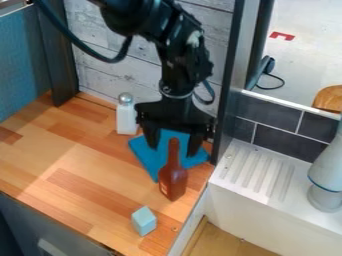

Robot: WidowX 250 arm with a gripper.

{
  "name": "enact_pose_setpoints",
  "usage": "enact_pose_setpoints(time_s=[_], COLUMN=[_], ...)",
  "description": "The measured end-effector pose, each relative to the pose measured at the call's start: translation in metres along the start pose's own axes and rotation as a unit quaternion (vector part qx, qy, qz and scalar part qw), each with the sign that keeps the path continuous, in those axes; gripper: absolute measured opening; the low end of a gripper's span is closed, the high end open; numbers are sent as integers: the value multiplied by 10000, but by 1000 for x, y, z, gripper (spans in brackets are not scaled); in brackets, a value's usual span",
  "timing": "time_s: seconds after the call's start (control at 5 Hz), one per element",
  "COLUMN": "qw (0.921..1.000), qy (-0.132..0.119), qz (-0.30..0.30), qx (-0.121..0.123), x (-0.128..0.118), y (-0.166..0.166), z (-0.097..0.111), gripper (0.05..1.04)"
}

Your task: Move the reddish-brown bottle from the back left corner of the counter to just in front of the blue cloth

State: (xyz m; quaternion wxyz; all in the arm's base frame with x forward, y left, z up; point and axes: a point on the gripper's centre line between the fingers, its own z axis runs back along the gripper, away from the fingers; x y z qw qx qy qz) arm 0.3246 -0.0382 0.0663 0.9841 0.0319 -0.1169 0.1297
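The black gripper (174,147) hangs down over the back right of the wooden counter, its two fingers apart, with the neck of a brown bottle (173,181) showing between or just in front of them; whether they touch it I cannot tell. The bottle stands at the front edge of a blue cloth (151,152), which lies partly beneath the gripper. Left of the gripper, close to it, a white shaker with a metal cap (126,115) stands upright. A light blue block (143,221) sits nearer the counter's front, below the bottle.
A dark post and a grey-white plank wall (100,67) bound the counter (63,160) at the back. To the right are a white sink with a ridged drainboard (257,172), dark tiles and a grey-white object (327,175). The counter's front edge drops off at lower left.
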Motion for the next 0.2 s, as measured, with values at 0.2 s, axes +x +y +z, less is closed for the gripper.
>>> enact_pose_setpoints(time_s=[0.2], qw=[9989], qy=[-423], qz=[156], qx=[-119], x=[4], y=[8], z=[44], gripper=[1005])
